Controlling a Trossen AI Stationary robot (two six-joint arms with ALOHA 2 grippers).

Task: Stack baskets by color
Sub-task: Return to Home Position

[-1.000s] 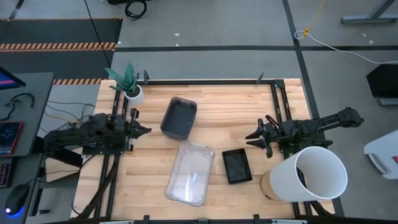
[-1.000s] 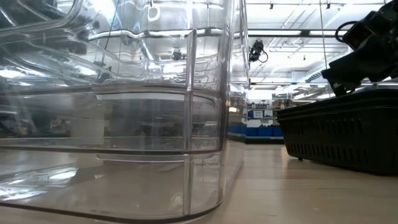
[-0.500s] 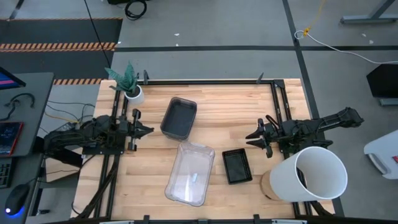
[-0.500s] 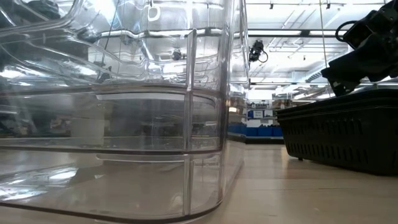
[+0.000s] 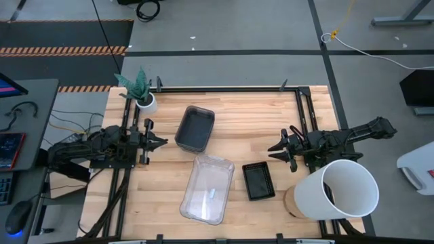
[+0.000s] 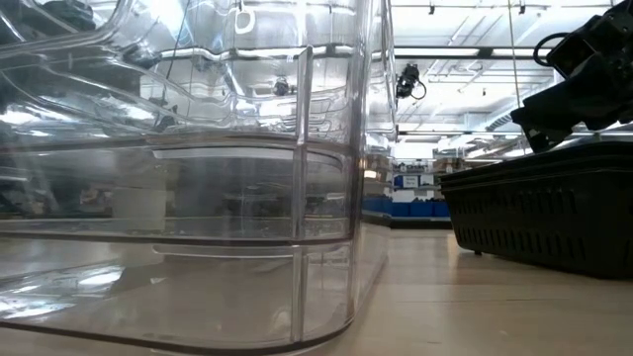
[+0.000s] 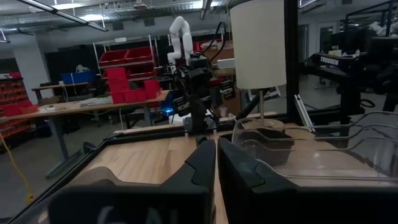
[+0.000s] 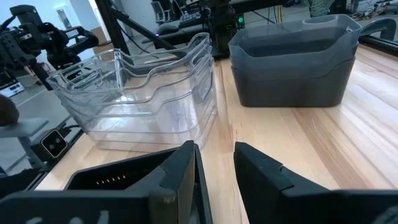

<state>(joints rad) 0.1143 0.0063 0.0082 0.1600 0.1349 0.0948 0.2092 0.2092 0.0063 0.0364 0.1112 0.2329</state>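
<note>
A nested stack of clear baskets (image 5: pixel 207 188) rests on its base on the table's near middle, also in the right wrist view (image 8: pixel 143 93). The smoky grey baskets (image 5: pixel 195 129) sit nested just beyond it (image 8: pixel 292 62). A black slatted basket (image 5: pixel 258 181) lies to the right of the clear stack (image 6: pixel 544 218). My left gripper (image 5: pixel 161 141) is at the table's left edge, level and shut, pointing toward the grey baskets (image 7: pixel 216 144). My right gripper (image 5: pixel 271 149) hovers at the right, level and open, with nothing between its fingers (image 8: pixel 214 152).
A lamp with a big white shade stands at the near right corner beside my right arm. A small white plant pot (image 5: pixel 144 102) stands at the far left. Black frame rails (image 5: pixel 224 88) run along the table's edges. Bare wood shows at the far right (image 5: pixel 271 115).
</note>
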